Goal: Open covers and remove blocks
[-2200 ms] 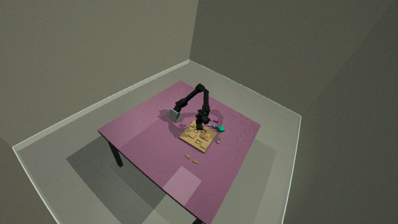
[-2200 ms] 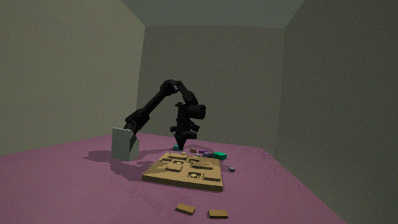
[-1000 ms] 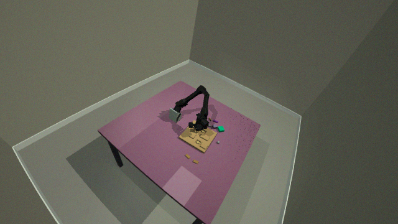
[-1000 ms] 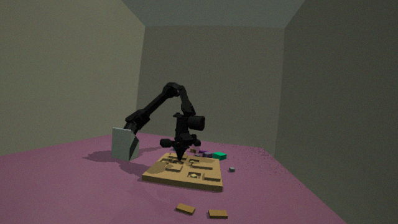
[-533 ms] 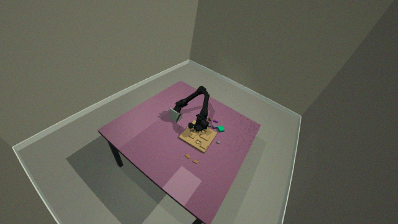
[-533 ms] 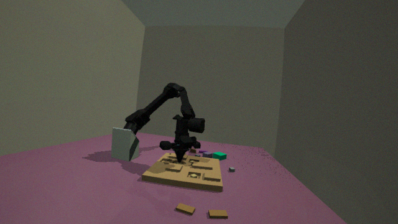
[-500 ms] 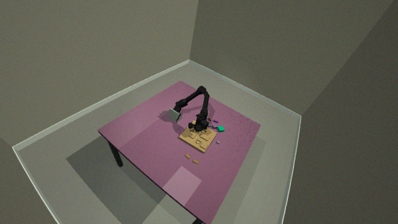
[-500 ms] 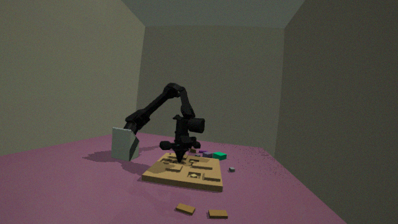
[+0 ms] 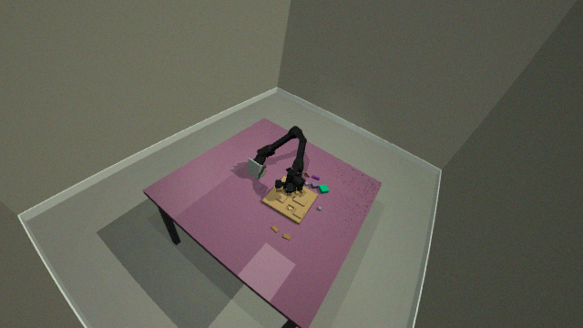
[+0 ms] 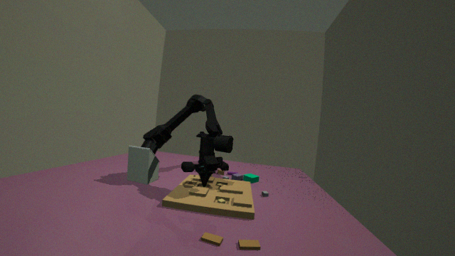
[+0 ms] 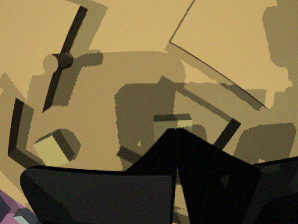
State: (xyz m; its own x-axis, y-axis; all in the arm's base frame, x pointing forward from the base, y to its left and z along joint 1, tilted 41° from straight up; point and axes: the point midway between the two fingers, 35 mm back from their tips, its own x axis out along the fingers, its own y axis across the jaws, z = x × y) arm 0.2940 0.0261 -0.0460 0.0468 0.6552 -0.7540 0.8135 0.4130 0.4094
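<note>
The tan puzzle board (image 9: 282,209) (image 10: 210,210) lies on the table. My gripper (image 10: 204,185) (image 11: 174,136) is shut and empty, pointing down low over the back half of the board. Its tips overlap a pale block (image 11: 172,121) in a well in the wrist view; I cannot tell whether they touch it. Another pale block (image 11: 50,149) sits in an uncovered well at the left. A third pale block (image 9: 290,208) (image 10: 221,200) is in the open front well. Raised covers show at the middle left (image 10: 199,192), middle right (image 10: 232,190) and front right (image 10: 242,203). The arm hides part of the back.
A small grey cube (image 9: 319,208) (image 10: 265,193) lies right of the board. A green block (image 9: 323,189) (image 10: 251,178), a bluish block (image 9: 314,185) (image 10: 237,176) and a purple piece (image 9: 315,178) (image 10: 232,173) lie behind it. Two tan slabs (image 9: 274,229) (image 10: 249,244) lie in front.
</note>
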